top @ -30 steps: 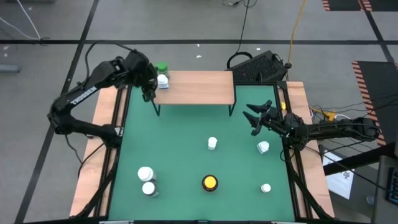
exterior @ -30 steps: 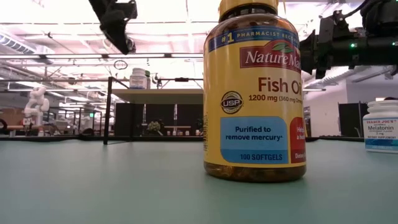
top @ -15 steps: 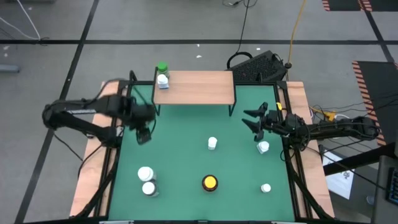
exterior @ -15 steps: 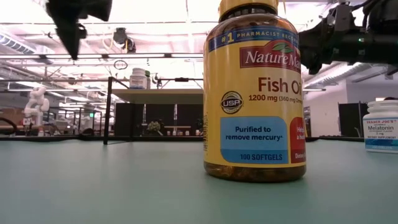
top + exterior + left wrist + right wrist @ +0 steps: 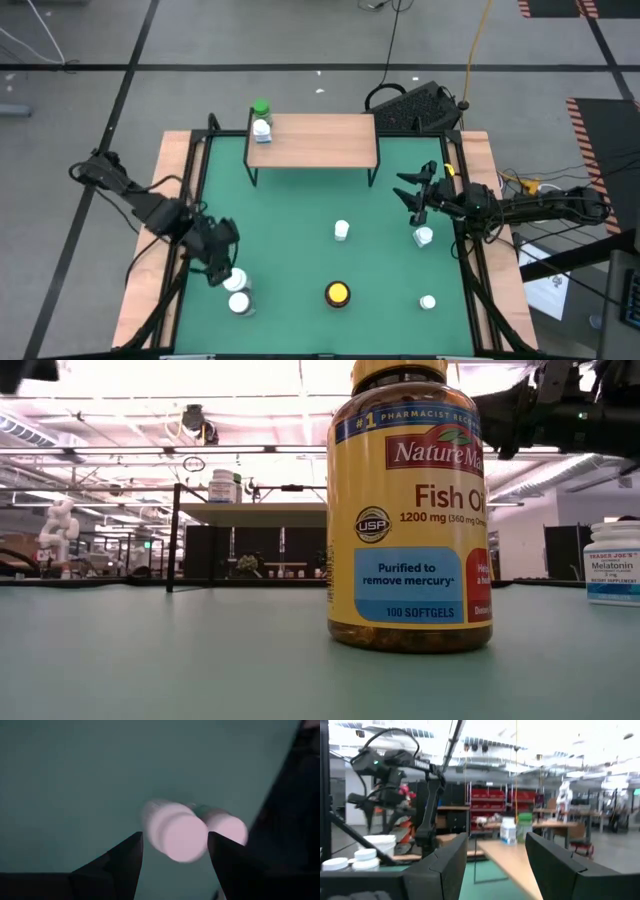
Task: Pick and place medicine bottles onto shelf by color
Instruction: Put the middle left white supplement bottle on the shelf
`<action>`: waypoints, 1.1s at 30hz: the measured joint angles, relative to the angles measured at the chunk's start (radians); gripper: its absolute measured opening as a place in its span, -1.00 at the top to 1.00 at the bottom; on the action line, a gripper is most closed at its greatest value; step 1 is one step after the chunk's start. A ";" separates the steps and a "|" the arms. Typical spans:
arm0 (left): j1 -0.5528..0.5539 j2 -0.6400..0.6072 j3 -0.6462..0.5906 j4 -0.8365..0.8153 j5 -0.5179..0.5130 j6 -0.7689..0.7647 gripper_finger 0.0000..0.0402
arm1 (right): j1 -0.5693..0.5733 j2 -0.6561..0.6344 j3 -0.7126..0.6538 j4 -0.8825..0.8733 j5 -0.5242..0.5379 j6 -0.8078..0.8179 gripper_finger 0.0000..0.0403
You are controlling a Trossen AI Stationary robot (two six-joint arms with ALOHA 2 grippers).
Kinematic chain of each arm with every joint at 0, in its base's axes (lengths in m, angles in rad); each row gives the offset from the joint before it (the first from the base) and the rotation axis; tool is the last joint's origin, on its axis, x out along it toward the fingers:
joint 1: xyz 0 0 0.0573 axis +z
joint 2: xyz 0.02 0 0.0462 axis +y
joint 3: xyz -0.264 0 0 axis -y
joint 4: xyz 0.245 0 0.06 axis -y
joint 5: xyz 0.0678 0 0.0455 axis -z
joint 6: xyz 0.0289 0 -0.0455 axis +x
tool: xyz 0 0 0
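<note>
Left gripper hovers, fingers apart, above two white bottles at table's near-left corner. Right gripper spread open near right edge, beside another white bottle. Shelf carries green-capped bottle and white bottle at its left end.

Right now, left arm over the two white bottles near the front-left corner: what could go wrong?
The left gripper hangs open above two white bottles that stand almost touching; a finger could tip the neighbour. On the shelf, the white bottle and green-capped bottle sit at the left end, so a later nudge might drop them.
</note>
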 joint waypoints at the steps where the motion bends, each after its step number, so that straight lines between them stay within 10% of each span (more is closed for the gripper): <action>1: -0.019 0.005 0.000 0.018 0.000 -0.011 -0.12 | 0.000 0.000 0.000 0.015 0.000 -0.017 0.01; 25: -0.141 0.127 0.001 0.062 -0.071 0.036 -0.13 | -0.058 0.000 0.000 0.060 0.129 -0.032 0.01; 33: -0.140 0.181 0.001 0.023 -0.141 0.047 -0.47 | -0.058 0.000 0.000 0.060 0.103 -0.013 0.01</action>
